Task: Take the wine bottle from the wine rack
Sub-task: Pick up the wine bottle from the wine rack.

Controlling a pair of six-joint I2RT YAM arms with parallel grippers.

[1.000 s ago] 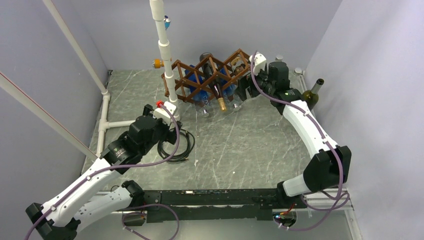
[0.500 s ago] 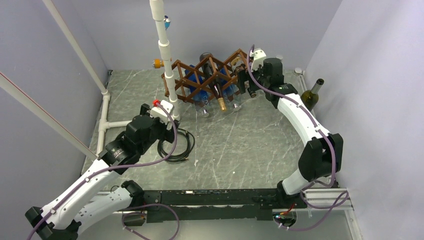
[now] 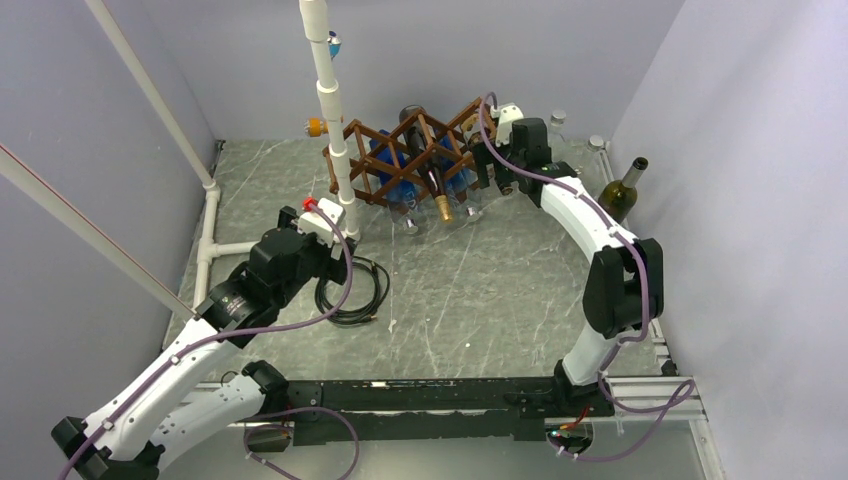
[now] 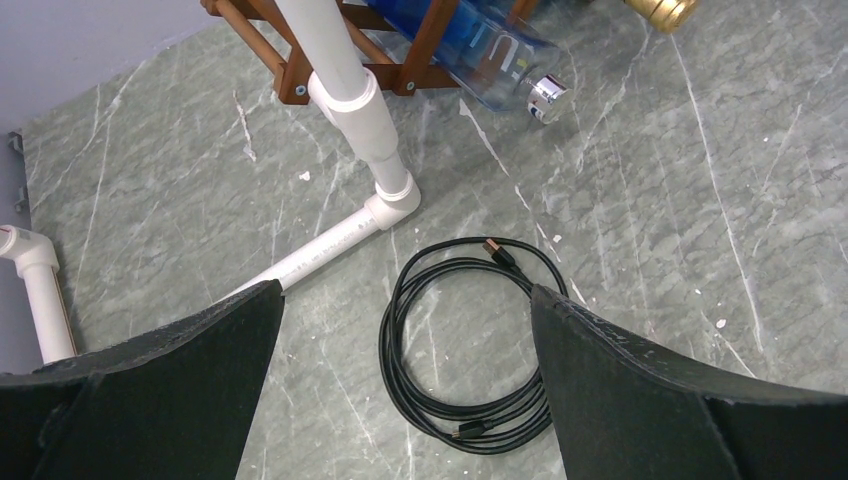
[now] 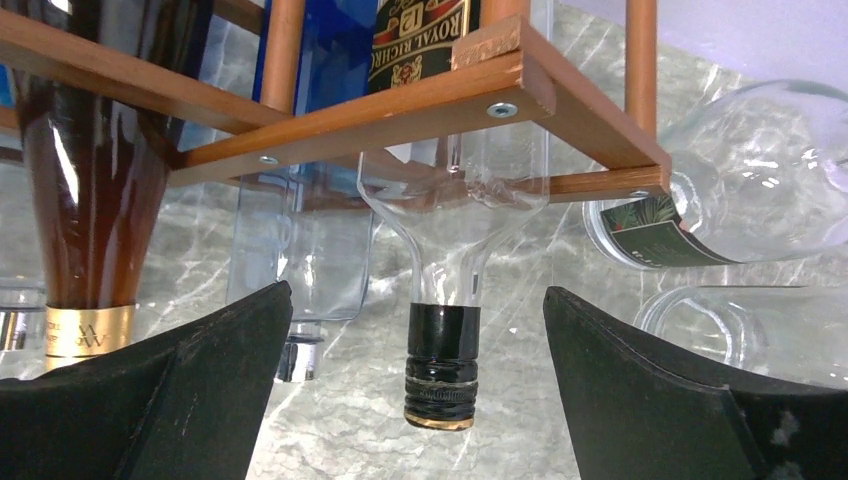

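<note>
Two sets of fingers are spread wide, and neither one holds a thing. The right gripper [image 5: 416, 290] is low and close at the front of the wine rack [image 5: 400, 105], because the bottles lie in its cells with their necks poking out that way. A clear bottle [image 5: 450, 230] with a black cap hangs right between the right fingers, not touched. Beside it are a blue bottle [image 5: 310, 230] and the dark wine bottle [image 5: 90, 200] with the gold neck. We think the clear one with the black cap is ours, and it lies in its cell. The left gripper [image 4: 405, 290] hangs above the counter [image 4: 650, 250], over a coiled black cable [image 4: 470, 340], well away from the rack.
</note>
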